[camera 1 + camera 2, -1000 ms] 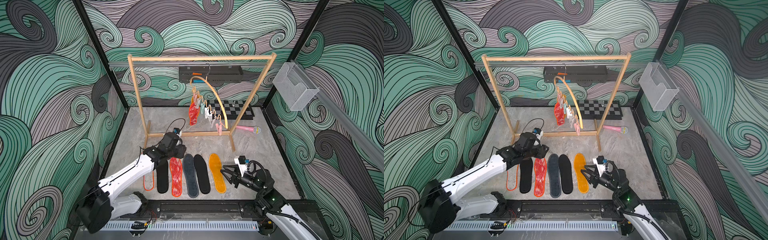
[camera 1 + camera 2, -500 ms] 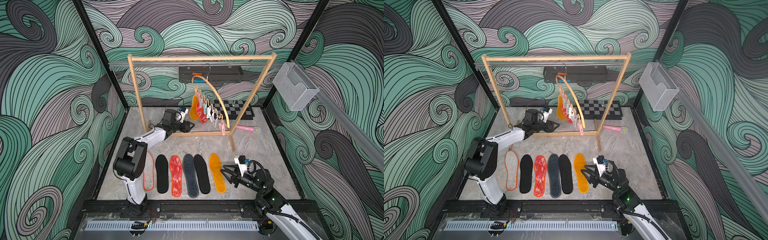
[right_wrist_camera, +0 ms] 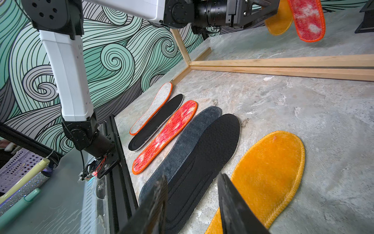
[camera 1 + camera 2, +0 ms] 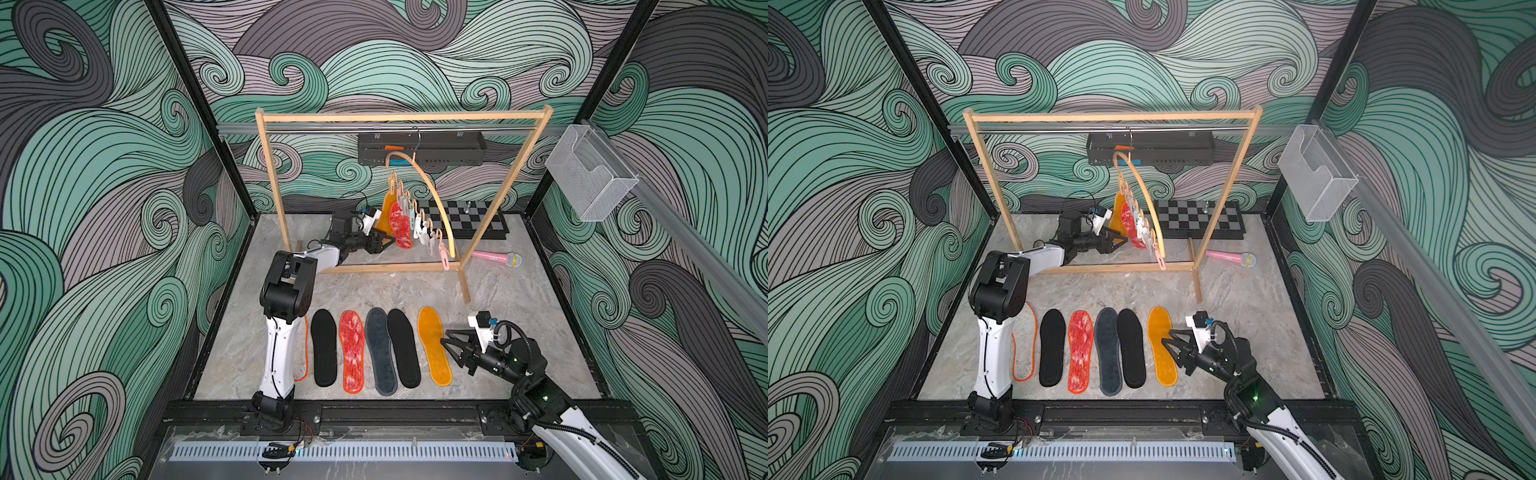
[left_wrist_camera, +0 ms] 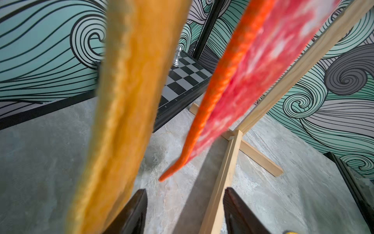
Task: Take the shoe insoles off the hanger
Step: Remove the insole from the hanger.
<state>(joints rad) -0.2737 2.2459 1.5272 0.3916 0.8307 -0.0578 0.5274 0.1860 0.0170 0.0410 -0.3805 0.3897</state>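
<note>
Rack point(image 4: 399, 117) unmoved on the table point(image 4: 519, 332). Your left arm has quit the laid row and reaches in beneath its rail. Hanger point(image 4: 434, 197) keeps its bow nearly end-on to the front. Six insoles point(image 4: 380, 351) lie side by side, lengthwise front to back. Mustard insole point(image 4: 385, 212) and red-white insole point(image 4: 401, 226) hang pegged, long axes down. Left fingers point(image 4: 381, 245) apart, empty, just beside them; right fingers point(image 4: 452, 349) part-open, empty, unchanged.
</note>
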